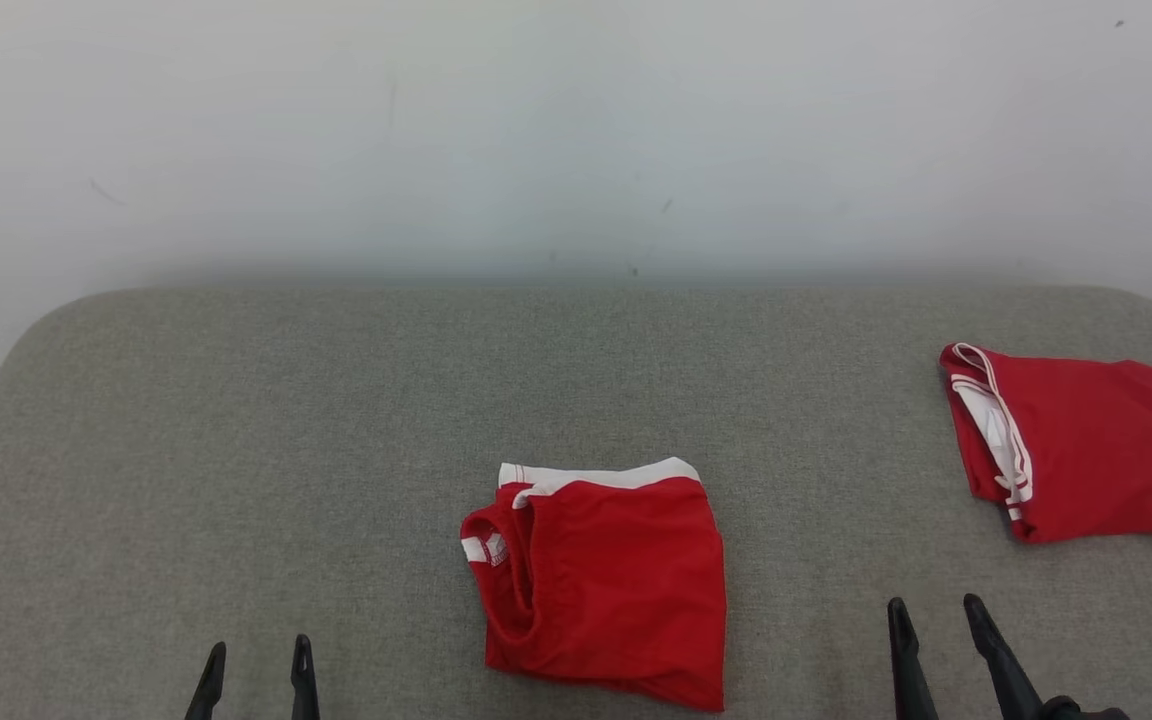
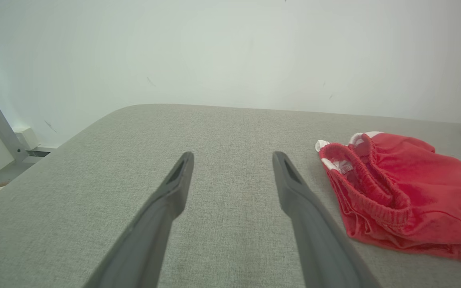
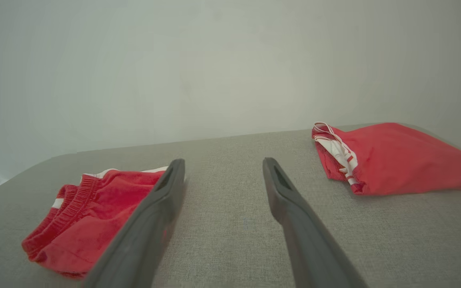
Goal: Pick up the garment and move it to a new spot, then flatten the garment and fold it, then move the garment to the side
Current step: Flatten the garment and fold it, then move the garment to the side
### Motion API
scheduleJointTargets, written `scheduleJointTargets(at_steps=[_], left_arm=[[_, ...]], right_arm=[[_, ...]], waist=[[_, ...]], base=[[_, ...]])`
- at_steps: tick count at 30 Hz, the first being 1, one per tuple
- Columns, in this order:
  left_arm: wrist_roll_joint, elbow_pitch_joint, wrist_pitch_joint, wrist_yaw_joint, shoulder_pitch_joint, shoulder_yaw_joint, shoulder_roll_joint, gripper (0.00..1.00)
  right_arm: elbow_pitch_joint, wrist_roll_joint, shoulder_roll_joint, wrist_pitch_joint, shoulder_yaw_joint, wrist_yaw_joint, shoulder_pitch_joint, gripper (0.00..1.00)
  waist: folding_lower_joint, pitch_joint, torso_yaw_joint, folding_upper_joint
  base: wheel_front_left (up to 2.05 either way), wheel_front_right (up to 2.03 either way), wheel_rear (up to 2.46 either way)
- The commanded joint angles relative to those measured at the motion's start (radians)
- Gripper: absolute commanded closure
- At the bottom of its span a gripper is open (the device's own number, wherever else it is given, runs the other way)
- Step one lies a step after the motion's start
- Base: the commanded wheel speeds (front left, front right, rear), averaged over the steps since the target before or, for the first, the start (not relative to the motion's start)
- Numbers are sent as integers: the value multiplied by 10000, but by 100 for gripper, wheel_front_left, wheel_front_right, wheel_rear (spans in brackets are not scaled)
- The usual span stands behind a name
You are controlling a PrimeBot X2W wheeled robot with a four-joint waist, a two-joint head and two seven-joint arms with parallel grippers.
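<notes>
Judging by the head view, the red garment (image 1: 606,590) lies folded at lower centre of the desk (image 1: 336,450), so I reckon only moving it aside is left. My left tool (image 1: 259,648) and right tool (image 1: 935,603) gape empty either side of it. A second red garment (image 1: 1086,450) sits at the right edge.

The left pincer (image 1: 259,648) is made of two long, slim fingers (image 2: 162,212). They are matte dark grey, plain and smooth, broad toward the base and tapering to blunt, rounded tips. Near each tip the inner face carries a narrow, elongated recess with a darker hollow. The right pincer (image 1: 936,603) is of the same make, with two dark tapering fingers (image 3: 294,224) and the same slotted tips. In the head view both look almost black, and a rounded dark housing (image 1: 1071,708) shows at the right one's base.
</notes>
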Motion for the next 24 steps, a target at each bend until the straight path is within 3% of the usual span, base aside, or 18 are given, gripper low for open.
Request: scheduleJointTargets(at_steps=[1,24], left_arm=[[49,-55,-30,40,26,-11,-2,0],[69,-293,-30,104,202,-194,-2,0]], right_arm=[[60,73,14,6,48,-21,71,0],[298,507,22,6,113,-21,42,0]], waist=[[0,-10,-5,0],[0,0,29,0]], base=[[0,0,0],[0,0,0]])
